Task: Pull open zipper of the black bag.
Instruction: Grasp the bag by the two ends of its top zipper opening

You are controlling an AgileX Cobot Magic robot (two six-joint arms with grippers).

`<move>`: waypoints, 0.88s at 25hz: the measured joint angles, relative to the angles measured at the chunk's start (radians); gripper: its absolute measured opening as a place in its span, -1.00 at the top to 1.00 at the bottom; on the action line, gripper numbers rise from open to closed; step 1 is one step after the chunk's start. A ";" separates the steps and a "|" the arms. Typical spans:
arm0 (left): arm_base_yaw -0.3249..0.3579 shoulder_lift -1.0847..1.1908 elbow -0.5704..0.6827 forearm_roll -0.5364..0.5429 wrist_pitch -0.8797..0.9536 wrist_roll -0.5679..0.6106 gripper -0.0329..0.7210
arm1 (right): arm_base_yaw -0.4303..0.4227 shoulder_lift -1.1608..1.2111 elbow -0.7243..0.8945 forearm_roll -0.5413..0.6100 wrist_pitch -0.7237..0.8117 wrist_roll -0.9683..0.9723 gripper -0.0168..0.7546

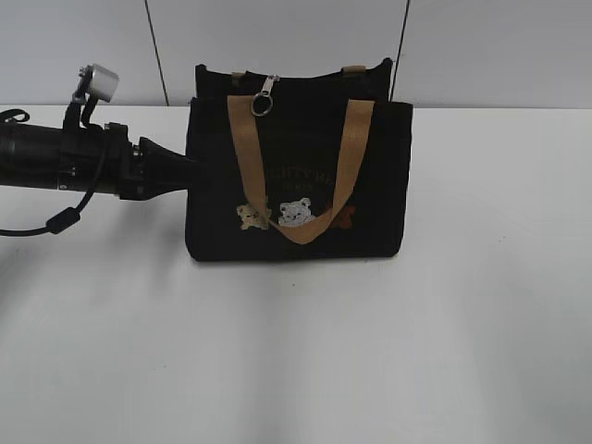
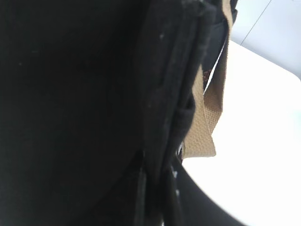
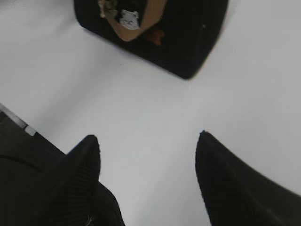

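Left gripper [image 1: 188, 176] clamped on black bag [image 1: 296, 185] at its 9 o'clock side, bracing it. Right gripper [image 3: 148, 155] gapes empty over table [image 3: 155, 117]; next it must reach zipper [image 1: 264, 97].

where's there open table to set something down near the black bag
Bare table spreads in front of the bag and off its right side; the open right gripper hangs over bare table there. The bag's left side is crowded: the left arm presses against it.

White table [image 1: 296, 370], grey wall [image 1: 277, 37]
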 joint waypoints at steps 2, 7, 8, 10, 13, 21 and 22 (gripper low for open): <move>0.000 0.000 0.000 0.000 0.001 0.000 0.81 | 0.000 0.095 -0.022 0.100 -0.021 -0.138 -0.30; 0.000 0.000 0.000 0.000 0.002 0.000 0.81 | 0.000 0.361 -0.089 0.350 -0.058 -0.469 -0.30; 0.000 0.000 0.000 0.000 0.002 0.000 0.81 | 0.000 0.410 -0.099 0.407 -0.063 -0.534 -0.30; 0.000 0.000 0.000 0.000 0.002 0.000 0.81 | 0.000 0.499 -0.128 0.538 -0.063 -0.652 -0.30; 0.000 0.000 0.000 0.000 0.002 0.000 0.81 | 0.000 0.635 -0.175 0.713 -0.078 -0.814 -0.30; 0.000 0.000 0.000 0.005 0.003 0.000 0.81 | 0.122 0.959 -0.353 0.889 -0.062 -1.023 -0.30; 0.000 0.000 0.000 0.005 0.003 0.000 0.81 | 0.150 0.997 -0.376 0.892 -0.068 -1.029 -0.30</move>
